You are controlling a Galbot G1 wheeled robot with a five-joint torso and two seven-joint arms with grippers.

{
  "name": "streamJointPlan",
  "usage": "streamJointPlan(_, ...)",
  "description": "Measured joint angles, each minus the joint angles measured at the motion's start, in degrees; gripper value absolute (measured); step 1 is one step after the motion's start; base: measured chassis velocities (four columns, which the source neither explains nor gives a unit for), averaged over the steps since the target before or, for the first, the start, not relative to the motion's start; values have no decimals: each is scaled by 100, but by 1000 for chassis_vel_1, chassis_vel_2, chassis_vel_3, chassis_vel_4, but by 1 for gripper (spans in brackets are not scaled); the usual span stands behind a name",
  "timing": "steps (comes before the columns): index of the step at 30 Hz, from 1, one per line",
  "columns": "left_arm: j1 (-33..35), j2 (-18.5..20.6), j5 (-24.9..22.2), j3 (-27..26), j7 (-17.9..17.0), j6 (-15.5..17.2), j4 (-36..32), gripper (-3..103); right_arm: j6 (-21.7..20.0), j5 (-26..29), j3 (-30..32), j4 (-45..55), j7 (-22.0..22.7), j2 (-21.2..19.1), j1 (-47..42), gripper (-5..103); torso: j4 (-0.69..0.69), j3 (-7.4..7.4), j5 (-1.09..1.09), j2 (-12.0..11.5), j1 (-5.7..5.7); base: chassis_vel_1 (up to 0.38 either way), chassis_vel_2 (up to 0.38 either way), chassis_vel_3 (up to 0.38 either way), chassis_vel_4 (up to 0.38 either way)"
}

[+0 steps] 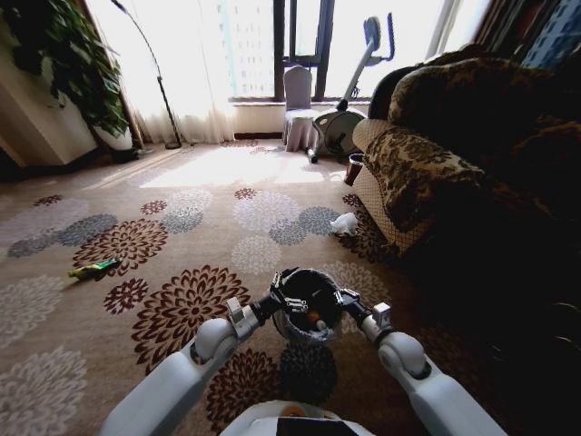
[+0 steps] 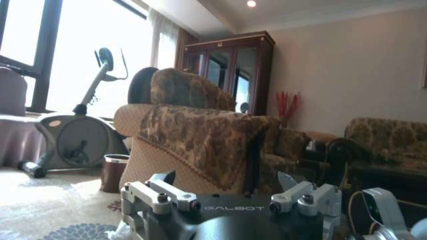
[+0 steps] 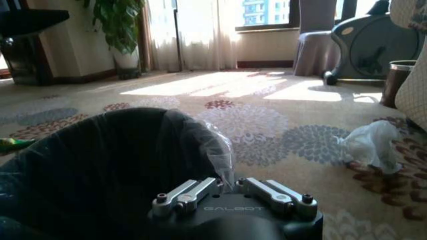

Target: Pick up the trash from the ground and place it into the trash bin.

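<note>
A sunlit living room with a flower-patterned carpet stretches to tall windows, a leopard-print sofa along one side. The trash bin, black with a whitish liner, stands on the carpet just in front of the robot, with small pieces inside. The left gripper is open at the bin's rim on one side; the right gripper is clenched on the liner at the opposite rim. Beyond the bin, close to the sofa's base, lies the white plastic bag. Well off to the bin's left lies the green piece.
</note>
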Motion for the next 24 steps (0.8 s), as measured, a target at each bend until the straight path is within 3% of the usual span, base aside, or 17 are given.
streamJointPlan(1,15,-30,-28,-36,-91,-7,-2,100,16,11,21,27,16,-7,-24,4,0,0,0,0,0,0,0,0,0)
streamJointPlan(2,60,-131,-64,-143,-431,-17,-1,103,82,39,85,113,79,-33,-100,4,0,0,0,0,0,0,0,0,0)
streamJointPlan(3,60,-131,-64,-143,-431,-17,-1,103,82,39,85,113,79,-33,-100,4,0,0,0,0,0,0,0,0,0)
streamJointPlan(5,110,-360,63,-240,-1156,32,75,99,136,56,223,271,200,-100,-253,4,2,0,-2,0,0,0,0,0,0)
streamJointPlan(7,125,-536,252,-257,-1663,107,218,98,160,52,316,360,242,-148,-390,4,-1,0,-2,0,0,0,0,0,0)
streamJointPlan(8,125,-536,252,-257,-1663,107,218,98,160,52,316,360,242,-148,-390,4,-1,0,-2,0,0,0,0,0,0)
streamJointPlan(10,150,-752,488,-301,-2018,130,451,98,160,12,478,447,261,-157,-609,4,0,0,-1,0,0,0,0,0,0)
streamJointPlan(24,-295,-1065,910,-149,-2129,-67,1736,98,376,-224,1160,681,109,169,-1565,4,-2,-1,-2,0,0,-6,5,12,-3)
